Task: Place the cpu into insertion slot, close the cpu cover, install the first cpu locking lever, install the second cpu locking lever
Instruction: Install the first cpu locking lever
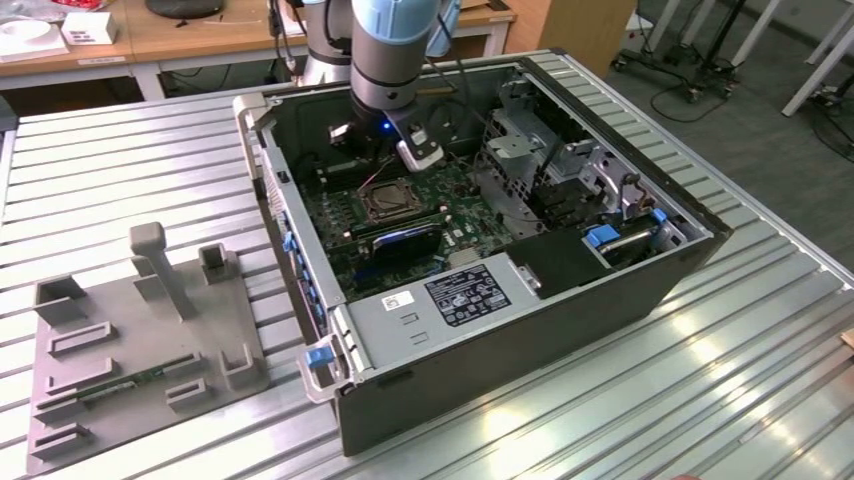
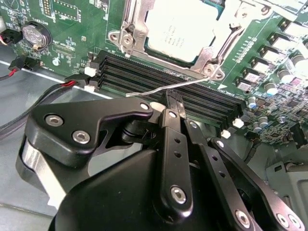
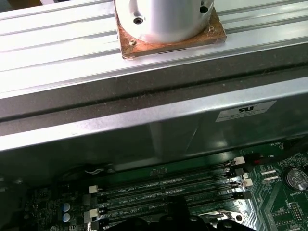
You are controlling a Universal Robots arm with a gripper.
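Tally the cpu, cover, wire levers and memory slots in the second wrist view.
Pale silvery square metal cpu: 1
Thin silver-grey metal cpu cover frame: 1
Thin wire locking levers: 2
Long black memory slots: 4
Total: 8

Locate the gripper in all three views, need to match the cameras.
Exterior view: gripper at the arm's end, inside the open computer case, over the green motherboard.
Second wrist view: gripper, black linkage in the foreground, shut tips by the wire locking lever, over the memory slots.
First wrist view: gripper, dark shape in front of the memory slots.
Shared landmark: the green motherboard, in all three.
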